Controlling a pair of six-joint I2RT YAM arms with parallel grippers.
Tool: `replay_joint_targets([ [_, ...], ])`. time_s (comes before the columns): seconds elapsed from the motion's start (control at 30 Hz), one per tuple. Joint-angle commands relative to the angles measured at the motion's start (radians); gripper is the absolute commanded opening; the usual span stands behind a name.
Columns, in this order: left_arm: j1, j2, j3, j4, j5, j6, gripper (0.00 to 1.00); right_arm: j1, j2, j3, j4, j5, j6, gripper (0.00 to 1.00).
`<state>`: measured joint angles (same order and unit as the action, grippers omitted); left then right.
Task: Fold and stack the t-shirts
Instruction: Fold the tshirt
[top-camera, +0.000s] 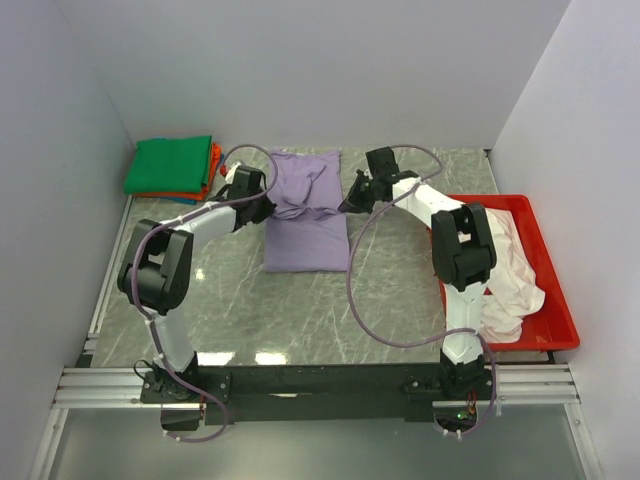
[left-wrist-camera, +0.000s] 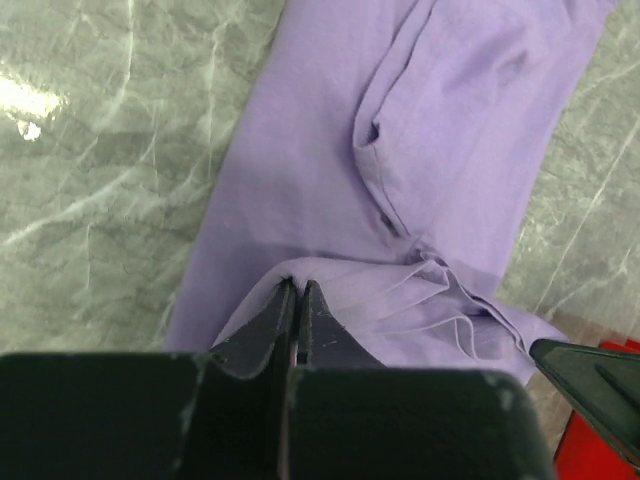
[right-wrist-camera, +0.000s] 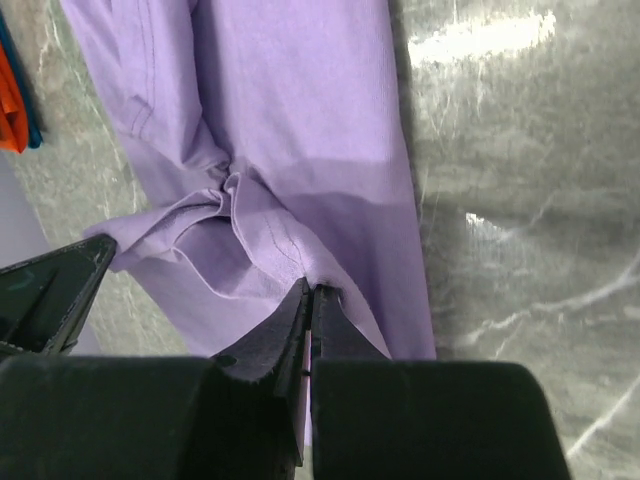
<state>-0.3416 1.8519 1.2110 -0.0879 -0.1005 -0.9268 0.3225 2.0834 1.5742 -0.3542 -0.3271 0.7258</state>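
Your left jaws are pinched all the way shut on the left edge of the lavender t-shirt (left-wrist-camera: 330, 130). In the left wrist view the cloth peaks up right at the tips, so you've got fabric in there. Same story on the other side: your right jaws are closed tight on the shirt's right edge, with a little ridge of purple rising into them. Both grips sit about halfway along the shirt's length, facing each other across it. Each wrist camera catches a dark corner of the opposite arm's finger at the frame edge.

Between the two grips the cloth is bunched into a band of wrinkles running across the middle. The half nearer the arm bases lies pretty flat, and the far half looks rumpled with a fold down it. The shirt itself lies on the grey marbled table (top-camera: 400, 290), toward the back, roughly centred between the two arms.

Off in the back left corner there's a folded green t-shirt (top-camera: 170, 165) sitting on top of an orange-red t-shirt (top-camera: 214, 165), well apart from the lavender one. On the right, the red tray (top-camera: 560, 322) holds a loose heap of pale pinkish-white t-shirts (top-camera: 512, 272), partly hidden behind your right arm (top-camera: 460, 250).
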Motion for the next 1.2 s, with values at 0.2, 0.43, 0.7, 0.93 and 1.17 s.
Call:
replay_joint_targets([
  [0.2,0.039,0.043,0.090,0.019,0.083,0.066,0.02,-0.031,0.079,0.145,-0.026,-0.033,-0.034,0.00],
  [0.43,0.069,-0.003,0.093,0.008,0.076,0.095,0.56,-0.040,0.029,0.147,-0.052,0.020,-0.063,0.39],
  [0.7,0.038,-0.167,-0.014,0.034,0.090,0.048,0.68,0.004,-0.091,0.087,-0.061,0.100,-0.097,0.43],
  [0.93,-0.066,-0.163,-0.120,0.144,0.179,-0.003,0.26,0.095,-0.195,-0.158,0.052,0.080,-0.059,0.40],
  [1.17,-0.151,-0.117,-0.263,0.283,0.288,-0.061,0.01,0.141,-0.235,-0.413,0.248,-0.061,0.010,0.37],
])
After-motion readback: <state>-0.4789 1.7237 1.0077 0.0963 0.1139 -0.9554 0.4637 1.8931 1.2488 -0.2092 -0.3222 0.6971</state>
